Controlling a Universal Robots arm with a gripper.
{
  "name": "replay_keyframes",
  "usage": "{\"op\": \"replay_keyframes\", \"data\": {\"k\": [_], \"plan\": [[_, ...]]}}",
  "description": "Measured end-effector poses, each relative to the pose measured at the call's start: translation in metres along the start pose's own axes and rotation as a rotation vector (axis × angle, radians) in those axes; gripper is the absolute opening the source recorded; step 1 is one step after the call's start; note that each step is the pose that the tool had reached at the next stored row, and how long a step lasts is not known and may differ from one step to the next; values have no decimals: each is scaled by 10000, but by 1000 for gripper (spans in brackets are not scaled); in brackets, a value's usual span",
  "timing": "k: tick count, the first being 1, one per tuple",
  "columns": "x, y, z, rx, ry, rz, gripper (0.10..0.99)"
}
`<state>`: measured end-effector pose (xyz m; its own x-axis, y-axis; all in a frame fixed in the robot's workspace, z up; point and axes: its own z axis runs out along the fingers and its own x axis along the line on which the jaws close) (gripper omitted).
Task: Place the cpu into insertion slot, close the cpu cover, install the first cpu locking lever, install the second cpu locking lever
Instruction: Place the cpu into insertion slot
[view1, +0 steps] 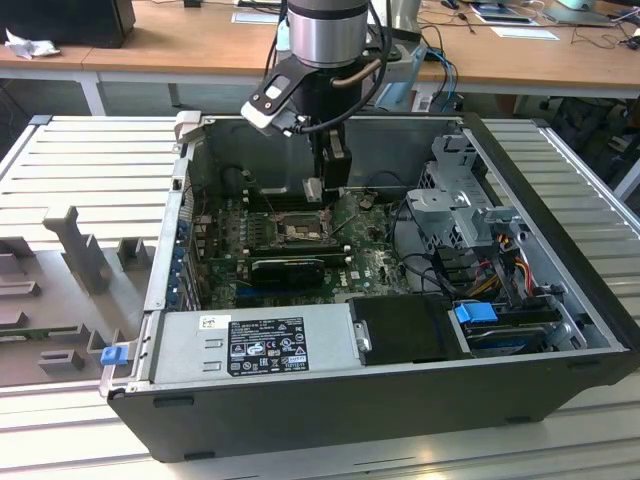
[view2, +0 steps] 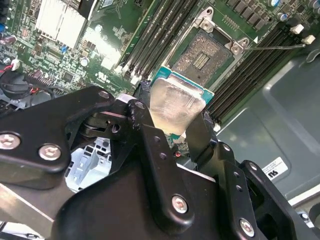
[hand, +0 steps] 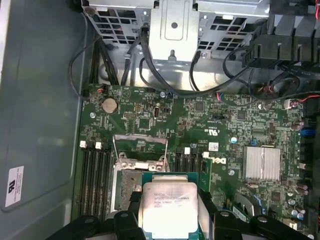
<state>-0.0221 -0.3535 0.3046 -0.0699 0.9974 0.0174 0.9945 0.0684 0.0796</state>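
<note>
Two fingers (view2: 150, 135) of the gripper (view2: 173, 122) are clamped on the cpu (view2: 177, 102), which is held above the motherboard (hand: 210, 120), near the insertion slot (view2: 202, 57) but apart from it; the slot's tan contacts are seen uncovered inside the computer case (view1: 400, 400).

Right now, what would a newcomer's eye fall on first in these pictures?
The pale silver-grey square cpu, clamped in the black pincer, stands out in both wrist views, held above the green motherboard. Close by lies the square tan-gold insertion slot, uncovered and empty. In the exterior view, the open black computer case lies on a ribbed grey table, the arm reaching down into it.
</note>
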Motion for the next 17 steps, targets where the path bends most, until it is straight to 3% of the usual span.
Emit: {"op": "replay_keyframes", "data": {"k": [5,7,14,17], "plan": [[0,-4,59,22,-14,255,525],[3,-7,86,23,-119,406,525],[25,-106,221,24,-125,406,525],[48,-181,279,24,-125,409,525]]}}
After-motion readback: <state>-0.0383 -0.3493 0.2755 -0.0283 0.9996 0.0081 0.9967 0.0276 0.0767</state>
